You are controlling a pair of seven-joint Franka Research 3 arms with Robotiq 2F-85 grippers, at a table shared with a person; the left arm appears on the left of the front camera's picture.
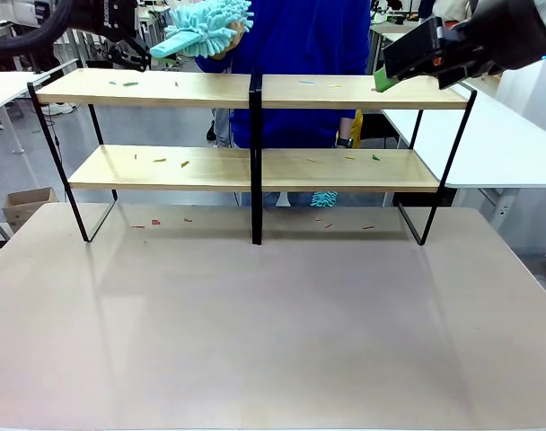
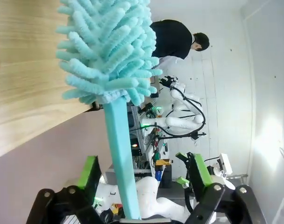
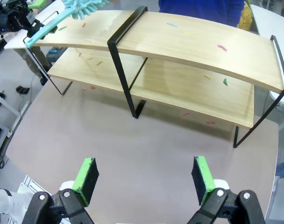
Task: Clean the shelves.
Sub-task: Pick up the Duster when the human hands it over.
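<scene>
The shelves (image 1: 165,87) are two light-wood boards in a black frame with a central post, spanning the far side of the table; they also appear in the right wrist view (image 3: 188,42). Small coloured scraps (image 1: 130,83) lie on both boards. A turquoise fluffy duster (image 1: 210,22) hangs above the upper board's left half, in front of the person's blue top. My left gripper (image 1: 134,54) is at its handle end. In the left wrist view the handle (image 2: 119,158) runs between the left gripper's (image 2: 142,161) fingers, which stand apart from it. My right gripper (image 3: 144,175) is open and holds nothing, high at the shelves' right end (image 1: 385,76).
A person in blue (image 1: 300,54) stands behind the shelves. More scraps (image 1: 156,222) lie on the beige table (image 1: 273,341) under the lower board. Another turquoise tuft (image 1: 324,198) shows behind the lower board. A white table (image 1: 488,135) stands at the right, and a cardboard box (image 1: 26,202) on the floor at the left.
</scene>
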